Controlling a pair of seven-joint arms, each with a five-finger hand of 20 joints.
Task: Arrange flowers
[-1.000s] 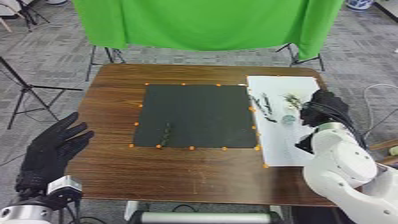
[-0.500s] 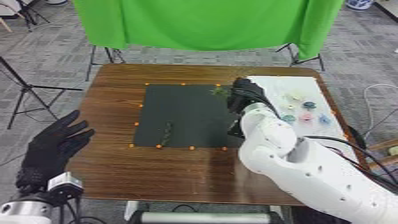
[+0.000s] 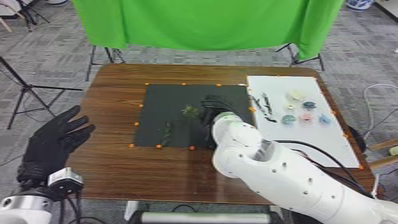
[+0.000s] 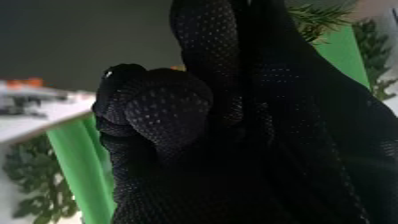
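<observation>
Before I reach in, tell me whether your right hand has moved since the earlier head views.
Yes, leftward: the right hand was over the white sheet at first and is now over the dark mat.

Grey, streaky carpet-tile floor (image 3: 53,57). Brown rectangular wooden table (image 3: 102,175) in the middle. Bright green hanging cloth (image 3: 204,25) beyond its far edge, thin black metal stand legs (image 3: 90,64) below. Black metal tripod (image 3: 29,86) on the floor, left. Blue-and-white rounded pot (image 3: 360,4), far right corner. Light wooden furniture piece (image 3: 386,145), right edge. Right wrist view: leafy green plants (image 4: 35,180) beside the cloth.
</observation>
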